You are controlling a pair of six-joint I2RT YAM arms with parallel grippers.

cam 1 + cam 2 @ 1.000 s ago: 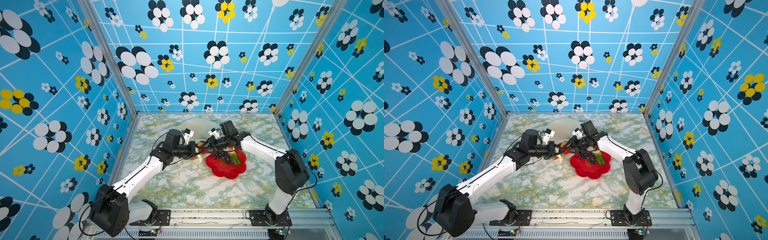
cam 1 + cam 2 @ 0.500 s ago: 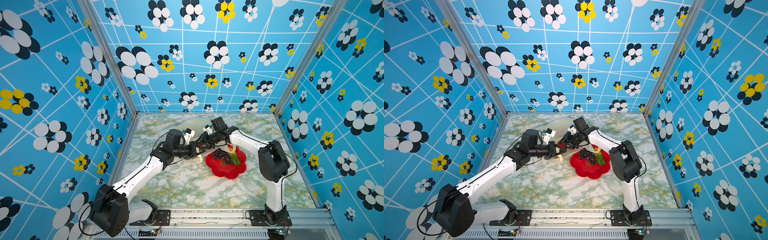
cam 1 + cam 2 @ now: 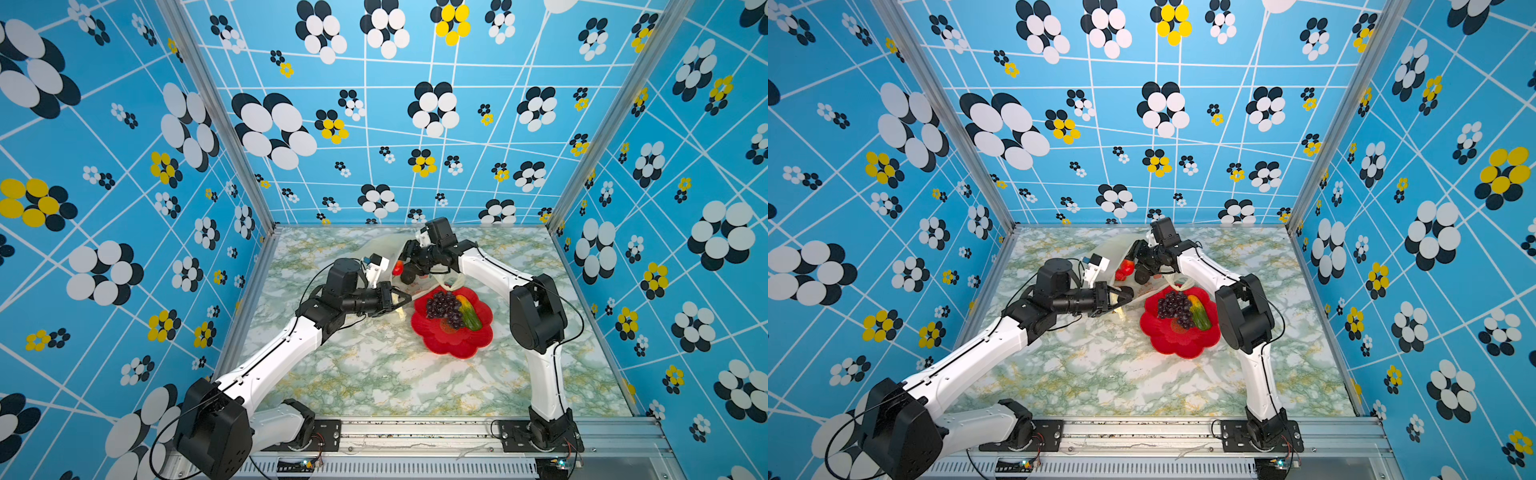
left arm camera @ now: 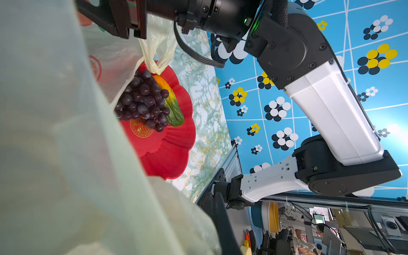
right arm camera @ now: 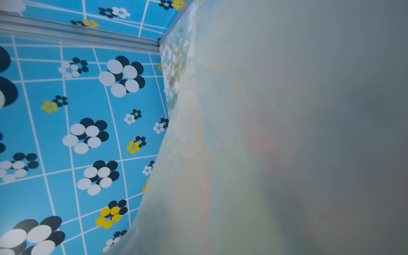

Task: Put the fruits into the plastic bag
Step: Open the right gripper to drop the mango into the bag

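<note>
Surrounding the marbled tabletop [image 3: 374,374] and plastic bag [image 3: 383,244] stand flowered walls [image 3: 124,208].

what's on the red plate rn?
On the red plate: purple grape bunch with a yellow-green piece against it, plus a handle loop of the plastic bag draped on the far rim. Gold emblem partly shows. Anything under the bunch is hidden.
</note>
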